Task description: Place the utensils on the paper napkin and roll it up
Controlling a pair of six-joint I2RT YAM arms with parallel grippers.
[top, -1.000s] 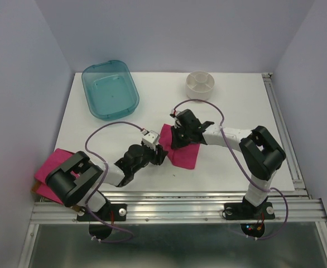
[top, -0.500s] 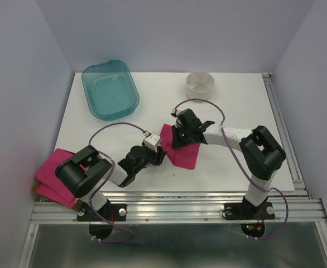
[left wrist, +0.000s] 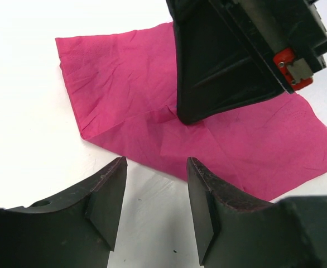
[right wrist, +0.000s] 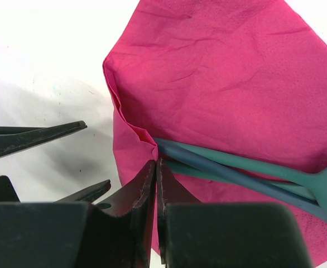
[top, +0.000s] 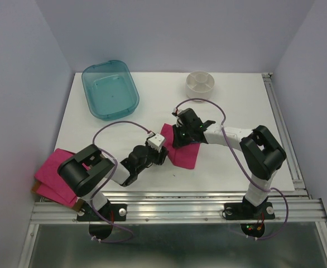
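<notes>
The magenta paper napkin (top: 184, 155) (left wrist: 124, 84) (right wrist: 219, 72) lies mid-table, folded over the dark-teal utensils (right wrist: 236, 167). Only their handles and one broad end show, in the right wrist view. My right gripper (top: 177, 139) (right wrist: 155, 162) is shut. Its tips pinch a puckered crease of the napkin right beside the handles. My left gripper (top: 162, 157) (left wrist: 155, 167) is open and holds nothing. It sits low over bare table just short of the napkin's near-left edge, facing the right gripper.
A teal plastic tub (top: 110, 89) stands at the back left. A small white round bowl (top: 200, 82) is at the back centre. A thicker pile of pink napkins (top: 49, 173) overhangs the front-left table edge. A metal rail (top: 283, 128) runs along the right side.
My left arm has crept a little to the right, bringing its gripper closer to the napkin's edge. The right gripper has stayed at the napkin.
</notes>
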